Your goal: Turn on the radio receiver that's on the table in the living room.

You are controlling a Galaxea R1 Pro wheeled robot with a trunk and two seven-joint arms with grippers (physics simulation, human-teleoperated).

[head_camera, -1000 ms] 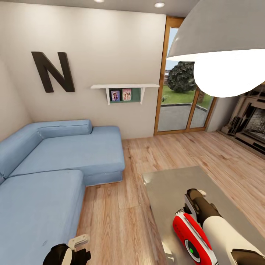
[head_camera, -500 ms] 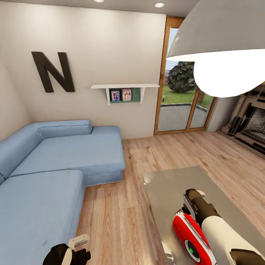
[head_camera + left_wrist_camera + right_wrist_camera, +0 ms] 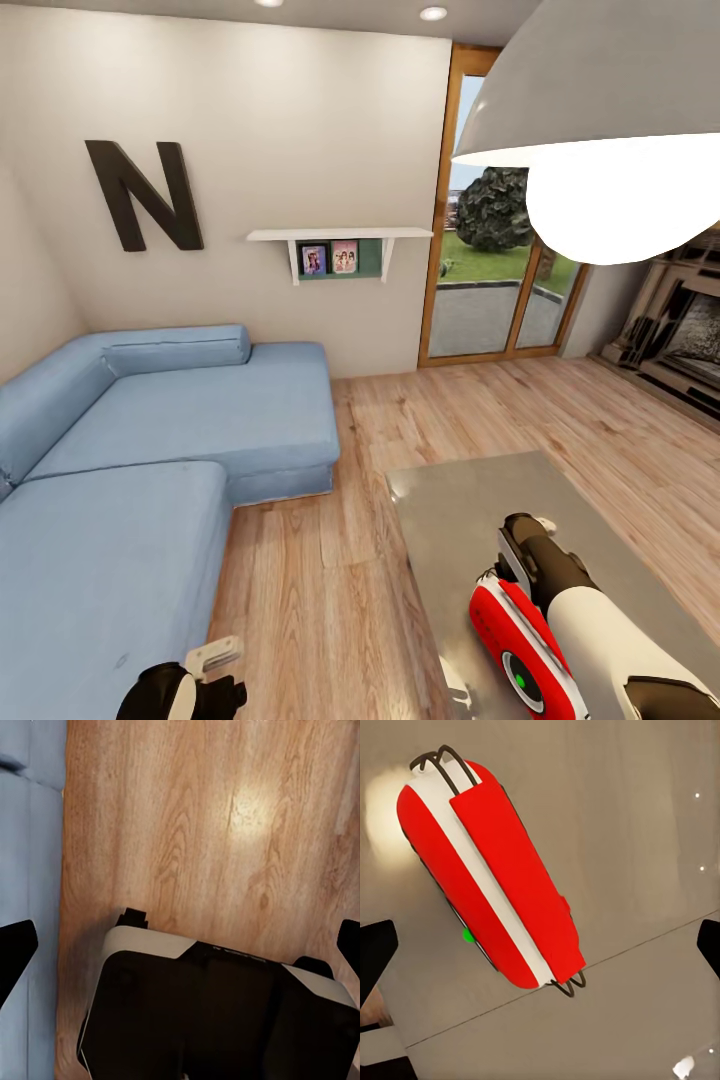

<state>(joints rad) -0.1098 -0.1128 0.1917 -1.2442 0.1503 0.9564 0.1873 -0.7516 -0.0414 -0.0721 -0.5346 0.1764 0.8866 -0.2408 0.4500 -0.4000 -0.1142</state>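
Two arms low, right gripper [image 3: 540,945] spread above radio receiver [image 3: 491,874]

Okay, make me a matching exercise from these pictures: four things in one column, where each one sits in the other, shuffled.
Things:
1. radio receiver
2. big letter N
3. framed photos
4. sofa

Places:
A. under the white wall shelf
B. on the table
C. on the wood floor, in the corner
D. on the wall above the sofa

Pairs: 1-B, 2-D, 3-A, 4-C
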